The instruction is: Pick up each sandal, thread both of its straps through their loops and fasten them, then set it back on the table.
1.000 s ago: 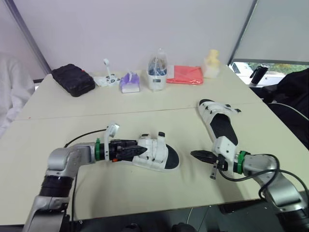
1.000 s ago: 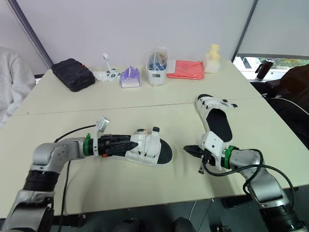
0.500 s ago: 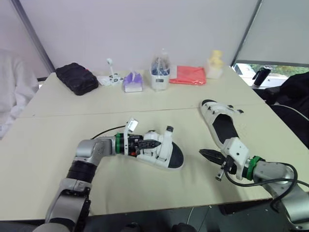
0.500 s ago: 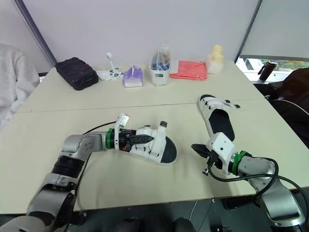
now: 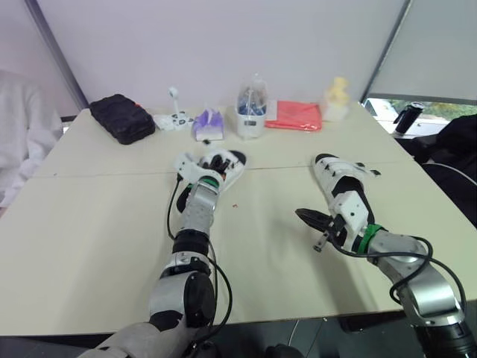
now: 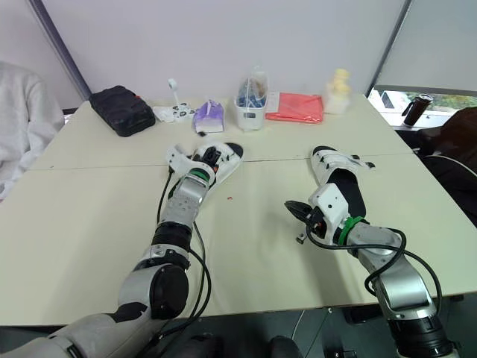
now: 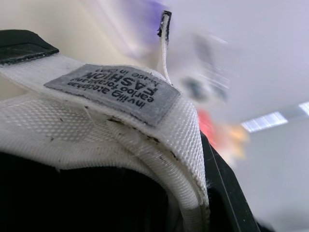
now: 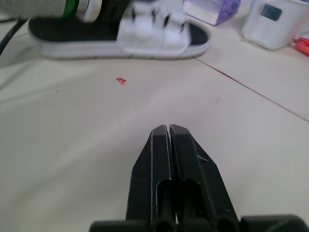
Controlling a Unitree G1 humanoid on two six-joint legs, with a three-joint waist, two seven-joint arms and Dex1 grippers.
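Note:
One white-strapped sandal with a black sole (image 5: 232, 158) lies far out on the table near the seam. My left gripper (image 5: 215, 167) is stretched out to it and shut on its strap. In the left wrist view, the white mesh strap with a grey label (image 7: 116, 92) lies right against a black finger (image 7: 223, 186). The second sandal (image 5: 341, 185) lies on the table at the right, straps loose. My right gripper (image 5: 304, 217) hovers just left of that sandal's heel, shut and holding nothing. In the right wrist view, its fingers (image 8: 170, 145) point towards the first sandal (image 8: 145, 34).
Along the back edge stand a black pouch (image 5: 121, 119), a small white gadget (image 5: 175, 119), a purple tissue pack (image 5: 209, 125), a white container (image 5: 252, 112), a red cloth (image 5: 293, 115) and a yellow item (image 5: 337, 97). A person in white (image 5: 19, 142) sits at the left.
My left arm has reached far forward, and its sandal has gone with it from the near middle of the table to the seam. The right gripper has barely moved.

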